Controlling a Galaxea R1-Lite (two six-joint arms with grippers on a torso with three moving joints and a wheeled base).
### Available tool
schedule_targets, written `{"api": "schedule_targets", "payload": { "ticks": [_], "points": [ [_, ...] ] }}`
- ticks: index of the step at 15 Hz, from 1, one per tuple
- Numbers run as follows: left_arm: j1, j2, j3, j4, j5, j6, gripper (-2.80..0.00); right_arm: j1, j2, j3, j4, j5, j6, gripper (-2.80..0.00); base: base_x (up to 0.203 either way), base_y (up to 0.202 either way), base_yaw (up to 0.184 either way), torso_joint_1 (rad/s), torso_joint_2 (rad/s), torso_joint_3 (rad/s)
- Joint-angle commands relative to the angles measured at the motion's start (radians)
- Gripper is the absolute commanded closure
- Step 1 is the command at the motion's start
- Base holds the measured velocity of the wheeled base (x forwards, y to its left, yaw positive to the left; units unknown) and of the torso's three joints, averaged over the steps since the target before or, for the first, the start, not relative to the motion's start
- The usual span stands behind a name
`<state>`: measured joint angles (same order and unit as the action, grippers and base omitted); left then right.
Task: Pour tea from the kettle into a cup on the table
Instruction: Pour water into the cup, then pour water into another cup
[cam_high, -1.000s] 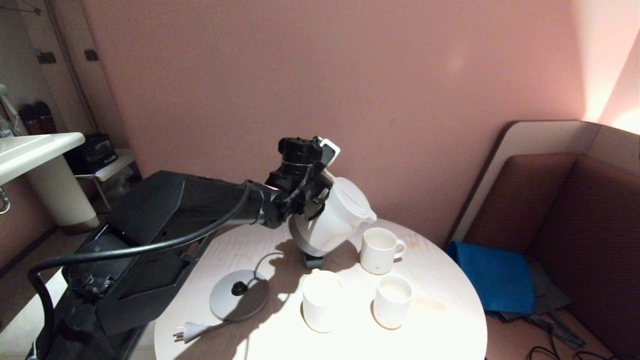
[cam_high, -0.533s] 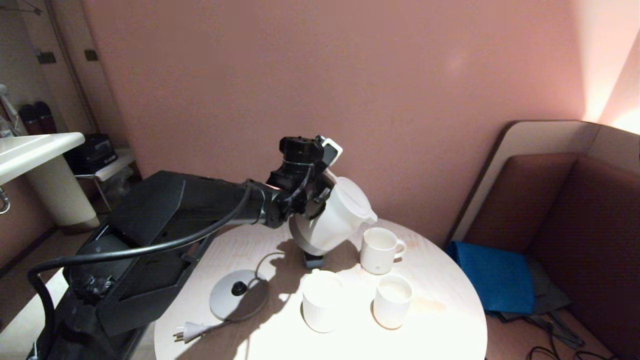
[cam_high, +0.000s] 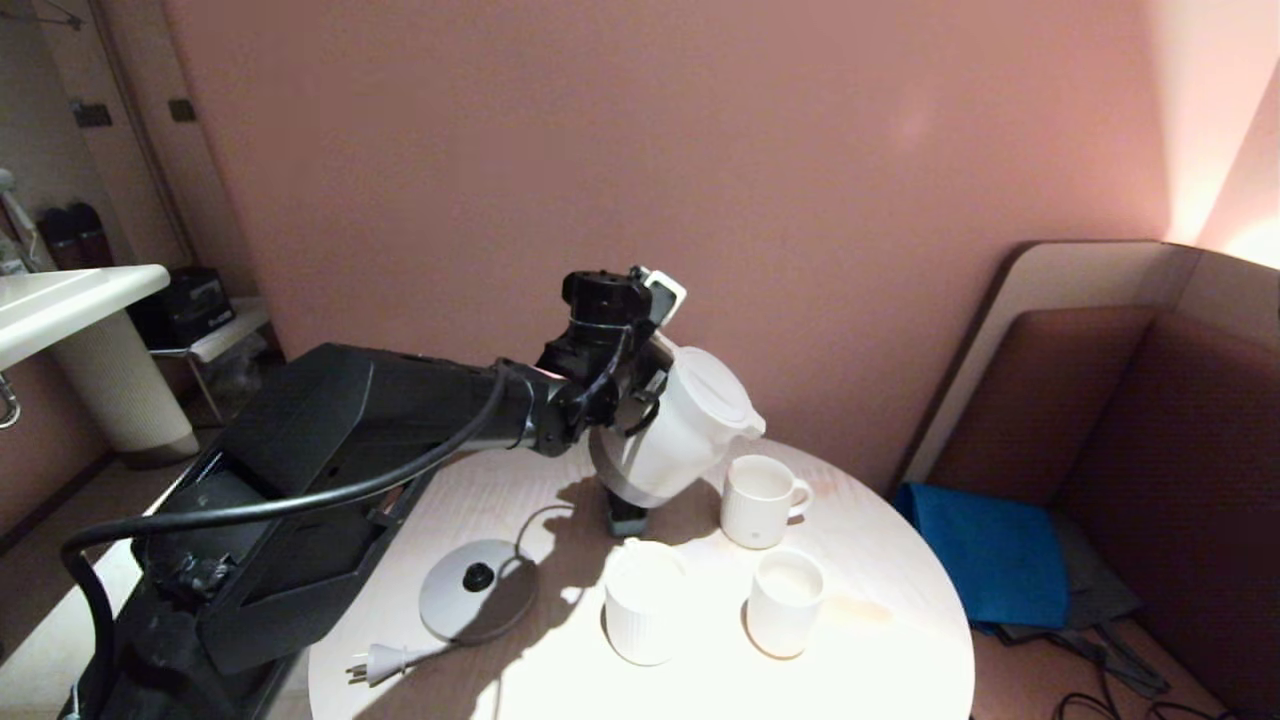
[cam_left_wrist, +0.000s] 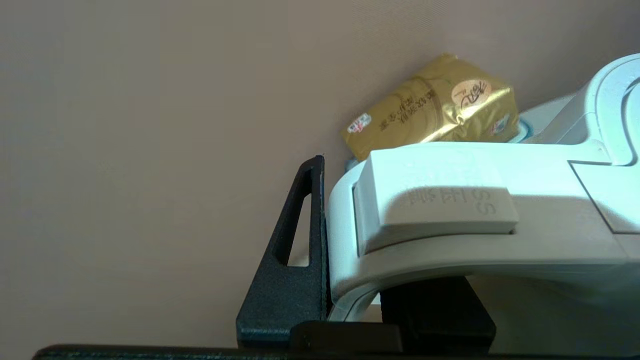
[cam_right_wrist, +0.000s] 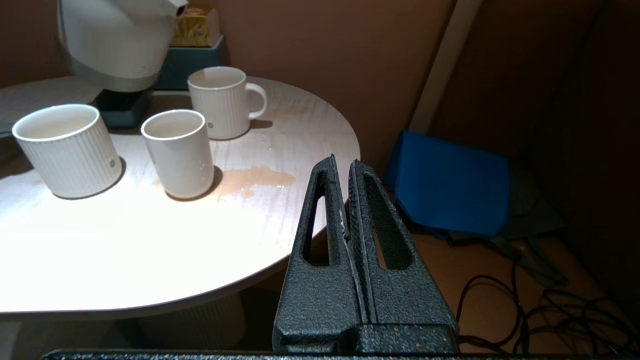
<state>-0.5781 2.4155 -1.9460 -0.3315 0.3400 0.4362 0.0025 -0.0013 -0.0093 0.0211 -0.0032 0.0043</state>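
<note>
The left pincer (cam_high: 640, 385) pinched the kettle (cam_high: 680, 425) handle, holding it tilted above the surface (cam_high: 880, 640). The right pincer (cam_right_wrist: 347, 165) was pressed together beside the surface edge.

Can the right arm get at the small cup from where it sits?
Probably yes: the right gripper, shut, sits off the table edge, with bare tabletop between it and the cup.

The left gripper (cam_left_wrist: 350, 300) is raised with its wrist rolled over, jaws clamped on the kettle (cam_high: 675, 430) handle, which fills the gap between them. The right gripper (cam_right_wrist: 345, 175) hangs low, off to the side, its fingers (cam_right_wrist: 320, 220) pressed together with nothing between them.
</note>
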Motion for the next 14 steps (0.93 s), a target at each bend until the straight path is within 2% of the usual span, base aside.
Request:
{"api": "schedule_targets", "payload": {
  "ticks": [1, 3, 7, 10, 14],
  "points": [
    [0.003, -0.014, 0.002, 0.005, 0.002, -0.12, 0.0, 0.001, 0.001, 0.0, 0.0, 0.0, 0.0, 0.0, 0.0, 0.0, 0.0, 0.0, 0.0, 0.0],
    [0.024, -0.041, 0.004, 0.031, 0.002, -0.16, 0.0, 0.001, 0.001, 0.0, 0.0, 0.0, 0.0, 0.0, 0.0, 0.0, 0.0, 0.0, 0.0, 0.0],
    [0.038, -0.155, 0.009, 0.188, -0.002, -0.224, 0.0, 0.001, 0.001, 0.0, 0.0, 0.0, 0.0, 0.0, 0.0, 0.0, 0.0, 0.0, 0.0, 0.0],
    [0.038, -0.208, 0.032, 0.213, -0.004, -0.221, 0.0, 0.001, 0.001, 0.0, 0.0, 0.0, 0.0, 0.0, 0.0, 0.0, 0.0, 0.0, 0.0, 0.0],
    [0.032, -0.285, 0.043, 0.303, -0.004, -0.216, 0.0, 0.001, 0.001, 0.0, 0.0, 0.0, 0.0, 0.0, 0.0, 0.0, 0.0, 0.0, 0.0, 0.0]
  ]
}}
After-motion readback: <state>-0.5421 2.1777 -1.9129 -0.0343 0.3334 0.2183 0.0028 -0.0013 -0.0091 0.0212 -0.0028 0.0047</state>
